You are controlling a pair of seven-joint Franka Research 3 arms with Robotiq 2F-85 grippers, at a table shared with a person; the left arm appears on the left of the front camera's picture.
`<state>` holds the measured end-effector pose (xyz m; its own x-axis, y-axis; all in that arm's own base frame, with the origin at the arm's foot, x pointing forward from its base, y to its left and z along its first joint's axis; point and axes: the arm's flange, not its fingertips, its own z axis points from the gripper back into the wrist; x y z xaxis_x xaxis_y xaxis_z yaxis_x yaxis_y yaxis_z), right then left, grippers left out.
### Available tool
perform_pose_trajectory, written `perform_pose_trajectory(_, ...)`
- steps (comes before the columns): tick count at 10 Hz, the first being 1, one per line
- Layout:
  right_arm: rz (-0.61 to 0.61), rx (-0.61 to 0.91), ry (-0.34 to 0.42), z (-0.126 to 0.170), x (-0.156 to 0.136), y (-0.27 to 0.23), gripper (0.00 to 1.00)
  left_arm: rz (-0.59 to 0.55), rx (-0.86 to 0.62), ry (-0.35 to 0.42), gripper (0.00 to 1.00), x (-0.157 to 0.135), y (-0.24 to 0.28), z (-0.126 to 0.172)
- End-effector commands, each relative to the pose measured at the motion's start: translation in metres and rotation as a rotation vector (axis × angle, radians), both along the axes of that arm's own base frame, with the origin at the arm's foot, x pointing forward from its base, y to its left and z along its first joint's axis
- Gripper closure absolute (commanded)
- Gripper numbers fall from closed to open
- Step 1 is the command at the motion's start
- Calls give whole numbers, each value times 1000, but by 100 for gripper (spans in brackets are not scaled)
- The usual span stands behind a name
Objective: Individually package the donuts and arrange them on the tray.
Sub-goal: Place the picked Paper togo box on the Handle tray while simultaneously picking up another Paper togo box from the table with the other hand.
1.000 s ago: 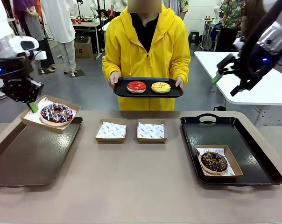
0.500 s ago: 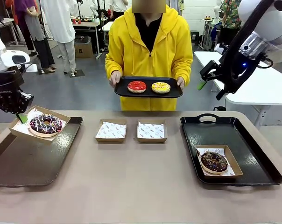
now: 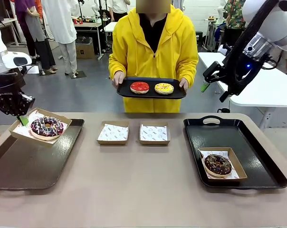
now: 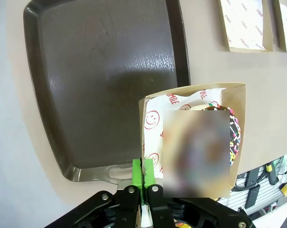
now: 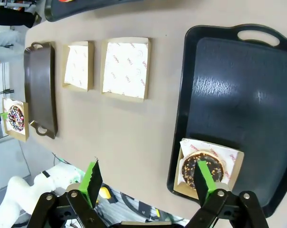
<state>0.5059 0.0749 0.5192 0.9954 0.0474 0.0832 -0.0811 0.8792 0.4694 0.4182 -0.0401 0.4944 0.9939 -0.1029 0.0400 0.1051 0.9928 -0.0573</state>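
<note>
— What carries it all?

— A tan table (image 3: 134, 199). A person (image 3: 150, 47) in a yellow hoodie stands at its far side, holding a small dark tray (image 3: 127, 94).

— And on the table itself?

— A brown tray (image 3: 34, 166) lies at the left and a black tray (image 3: 219, 133) with a handle at the right. Between them, side by side on the bare table, sit two paper-lined boxes (image 3: 113, 132) (image 3: 153, 133).

— The hands?

— The left hand (image 3: 23, 118) is clamped tight on the rim of a third box (image 3: 58, 117), over the brown tray's far left corner. I can't tell whether that box touches the tray. The right hand (image 3: 213, 92) hangs high in the air beyond the black tray's far end, its fingers spread wide, gripping nothing.

— Where are the donuts?

— The striped donut (image 3: 47, 126) lies in the box the left hand holds. The chocolate donut (image 3: 218, 164) sits in a fourth box (image 3: 238, 172) at the near left of the black tray. The red-iced donut (image 3: 139, 87) and the yellow-iced donut (image 3: 164, 88) lie side by side on the person's small dark tray, red to the left.
</note>
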Motion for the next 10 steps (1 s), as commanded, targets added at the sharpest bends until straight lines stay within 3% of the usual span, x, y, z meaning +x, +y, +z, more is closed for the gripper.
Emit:
perform_pose_trajectory(1,-6,-12,0,0,1,3,0,6,-10,1,99,-1,1,2)
perform_pose_trajectory(2,0,0,0,0,0,0,0,0,0,0,99,0,0,0)
perform_pose_trajectory(6,-116,-365,64,-1,30,114,0,-21,-14,-77,99,-20,36,-17)
perform_pose_trajectory(10,-216,-557,13,-41,49,208,0,-64,4,-97,99,-25,39,-59)
